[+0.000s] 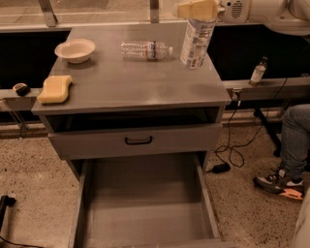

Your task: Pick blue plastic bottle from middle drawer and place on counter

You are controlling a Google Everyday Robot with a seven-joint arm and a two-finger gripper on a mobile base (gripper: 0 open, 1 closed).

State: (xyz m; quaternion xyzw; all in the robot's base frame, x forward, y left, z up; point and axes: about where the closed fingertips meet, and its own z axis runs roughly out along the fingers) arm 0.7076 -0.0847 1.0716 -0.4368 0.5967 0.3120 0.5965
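Camera view: the gripper, at the top right, is clenched on the cap end of the blue plastic bottle, which hangs tilted over the counter (near its right rear corner). Released at this lean, it could topple and roll off the edge.

White bowl, yellow sponge, lying clear bottle

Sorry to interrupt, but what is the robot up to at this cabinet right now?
The robot's gripper grips the blue plastic bottle by its top, holding it slightly tilted over the far right corner of the counter. I cannot tell whether its base touches down. The middle drawer below stands pulled open, its floor bare.
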